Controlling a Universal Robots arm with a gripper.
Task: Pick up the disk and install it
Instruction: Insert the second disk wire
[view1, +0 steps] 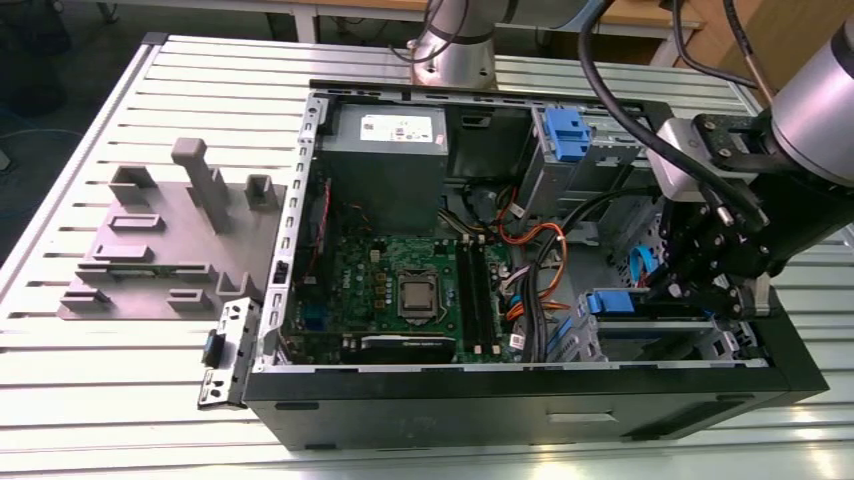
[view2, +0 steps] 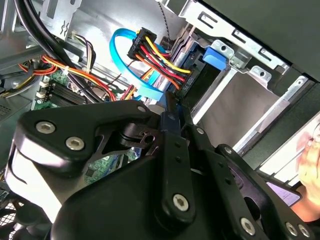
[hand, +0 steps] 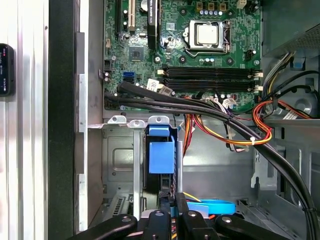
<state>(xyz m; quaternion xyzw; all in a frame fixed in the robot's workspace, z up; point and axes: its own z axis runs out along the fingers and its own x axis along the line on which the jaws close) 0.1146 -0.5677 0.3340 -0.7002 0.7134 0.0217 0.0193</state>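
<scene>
Gripper (view1: 705, 290) sits near the case's rim, at the drive bay. Its fingers look clenched on the disk (hand: 161, 156), standing edge-up in the bay.

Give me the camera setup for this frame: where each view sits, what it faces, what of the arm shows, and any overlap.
Exterior view: off the arm, above the bench, looking down into the open computer case; arm and gripper at the exterior view's right.
First wrist view: on the arm, looking past the gripper at the blue disk carrier in its bay and the motherboard.
Second wrist view: on the arm, behind the gripper linkage, facing the drive cage.
Shared: both wrist views show the blue carrier tab.
</scene>
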